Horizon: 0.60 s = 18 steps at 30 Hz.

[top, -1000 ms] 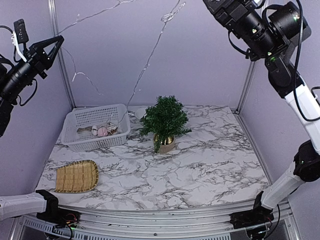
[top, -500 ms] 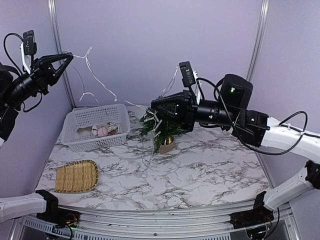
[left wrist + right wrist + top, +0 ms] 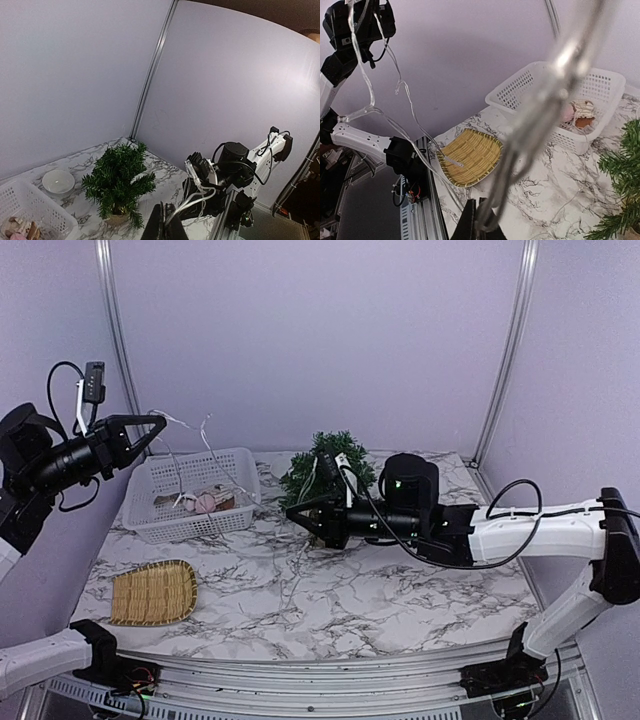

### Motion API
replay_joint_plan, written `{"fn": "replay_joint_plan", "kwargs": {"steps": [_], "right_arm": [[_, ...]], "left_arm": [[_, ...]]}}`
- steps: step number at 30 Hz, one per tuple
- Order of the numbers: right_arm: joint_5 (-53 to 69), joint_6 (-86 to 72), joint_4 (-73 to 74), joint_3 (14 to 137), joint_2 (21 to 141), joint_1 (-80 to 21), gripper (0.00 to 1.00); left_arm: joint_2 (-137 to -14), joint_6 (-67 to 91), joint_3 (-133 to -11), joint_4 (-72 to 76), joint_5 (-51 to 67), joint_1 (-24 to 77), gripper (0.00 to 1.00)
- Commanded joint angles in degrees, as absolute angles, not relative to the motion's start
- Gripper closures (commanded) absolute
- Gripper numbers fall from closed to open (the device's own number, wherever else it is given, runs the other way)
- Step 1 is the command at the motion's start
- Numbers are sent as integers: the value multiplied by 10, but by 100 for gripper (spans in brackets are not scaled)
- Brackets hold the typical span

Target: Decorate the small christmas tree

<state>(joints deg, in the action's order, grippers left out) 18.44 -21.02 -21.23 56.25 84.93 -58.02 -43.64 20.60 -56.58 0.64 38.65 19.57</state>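
Your left tool [image 3: 157, 424] is pressed together on the clear light string [image 3: 545, 95], up in the air above the white basket [image 3: 160, 525], which sits at 10 o'clock on the tabletop [image 3: 400, 590]. Your right tool [image 3: 293, 512] is pinching the same string further along. It is held well above the marble, just in front of the small christmas tree [image 3: 322, 460], with its tips pointing toward 9 o'clock. The tree stands upright in its tan pot at about 12 o'clock, near the back edge and just right of the basket. The string droops in loose loops between your two tools. A woven tray [image 3: 152, 592] lies at 8 o'clock.
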Motion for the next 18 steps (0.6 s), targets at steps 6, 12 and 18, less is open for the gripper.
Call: {"fn": "replay_joint_plan", "kwargs": {"steps": [6,12,18], "right_arm": [[138,-224,-216,600,942,-605,66],[124,-205,-163,614,933,-614,28],[107,-166,-125,610,893,-627,18]], "left_arm": [[-401,267,-510,-78,336,198,100],[-383,275,-501,-109,295,198,100],[-408,311,-507,-134,262,198,100]]}}
